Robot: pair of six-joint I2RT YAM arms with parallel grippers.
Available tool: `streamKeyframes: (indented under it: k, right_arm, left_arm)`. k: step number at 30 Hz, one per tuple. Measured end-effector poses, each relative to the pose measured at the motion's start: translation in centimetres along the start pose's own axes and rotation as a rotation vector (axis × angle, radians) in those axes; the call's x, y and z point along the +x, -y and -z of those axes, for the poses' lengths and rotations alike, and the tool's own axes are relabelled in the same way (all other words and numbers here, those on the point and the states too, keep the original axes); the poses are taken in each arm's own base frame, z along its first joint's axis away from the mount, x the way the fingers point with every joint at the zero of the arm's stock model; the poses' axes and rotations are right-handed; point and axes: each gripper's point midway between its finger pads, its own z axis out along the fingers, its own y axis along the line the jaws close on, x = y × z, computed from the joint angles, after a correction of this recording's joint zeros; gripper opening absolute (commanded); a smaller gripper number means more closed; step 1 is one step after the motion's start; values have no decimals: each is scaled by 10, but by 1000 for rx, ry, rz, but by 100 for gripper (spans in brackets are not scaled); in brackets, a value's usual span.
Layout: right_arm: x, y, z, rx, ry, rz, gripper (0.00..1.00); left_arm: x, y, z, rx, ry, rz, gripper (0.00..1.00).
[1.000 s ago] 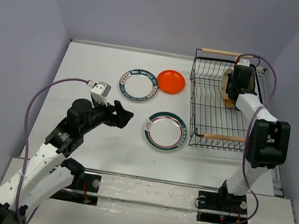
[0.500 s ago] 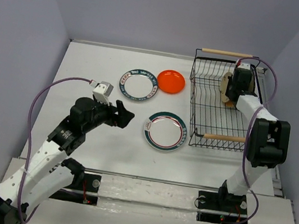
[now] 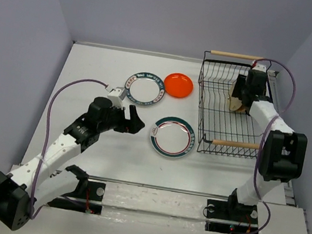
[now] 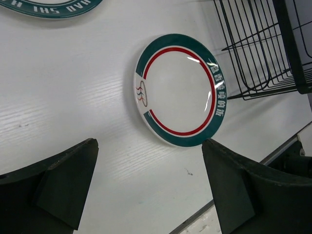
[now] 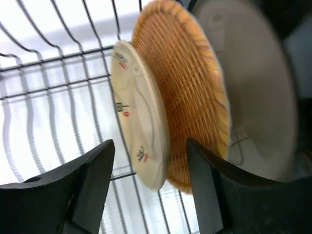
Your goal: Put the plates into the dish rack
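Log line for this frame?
left jaws open, facing green-rimmed plate | right jaws open in dish rack | racked: cream plate, woven plate, beige plate | three plates on table

white table [image 3: 92, 71], faint wood grain; plain lavender-grey walls [image 3: 178, 13] on three sides; soft even light.

Round plates: six.
- Three stand on edge inside rectangular black wire dish rack [image 3: 221, 118]: one cream plate with small printed marks [image 5: 141, 122], one woven tan plate [image 5: 190, 87], one plain beige plate [image 5: 253, 97].
- Three lie flat left of rack: one small glossy orange-red plate [image 3: 178, 85], one white plate with dark green patterned rim [image 3: 144, 88], one white plate with green-and-red striped rim [image 3: 172, 136].

Racks: one. Light wooden dowel handles [image 3: 237, 55] on rack: two.
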Motion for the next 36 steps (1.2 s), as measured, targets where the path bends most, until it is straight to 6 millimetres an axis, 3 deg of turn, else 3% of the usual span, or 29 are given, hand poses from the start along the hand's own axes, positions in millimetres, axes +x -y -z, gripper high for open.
streamKeyframes:
  k: [3, 7, 9, 12, 14, 19, 24, 25, 28, 30, 32, 36]
  right_arm:
    - [-25, -3, 24, -49, 55, -61, 73]
    - [-69, -9, 69, -136, 173, -140, 93]
    - [-91, -15, 98, -197, 239, -182, 94]
    - [-105, -30, 131, -294, 292, -224, 94]
    - [-104, -46, 150, -379, 310, -242, 94]
    - [-65, -90, 183, -565, 248, -243, 94]
    - [-33, -111, 199, -673, 182, -246, 94]
    - [-29, -113, 202, -689, 174, -248, 94]
    - [-23, -114, 208, -710, 167, -254, 94]
    - [-21, -115, 211, -726, 167, -256, 94]
    - [-20, -117, 215, -746, 163, -259, 96]
    - [-17, -124, 224, -804, 151, -249, 98]
  left_arm:
    - [4, 2, -4, 8, -21, 39, 99]
    - [8, 9, -12, 54, 6, 110, 93]
    - [25, 7, -21, 56, -22, 153, 89]
    - [51, -2, -38, 15, -83, 209, 86]
    - [65, -7, -48, -15, -120, 229, 85]
    - [88, -14, -77, -70, -183, 242, 81]
    - [85, -8, -114, -81, -206, 228, 65]
    - [86, -8, -123, -83, -209, 223, 46]
    - [91, -14, -142, -103, -219, 218, 6]
    - [90, -12, -147, -86, -210, 239, 6]
    - [77, -1, -149, -44, -168, 256, 6]
    - [61, 2, -139, -46, -111, 246, 6]
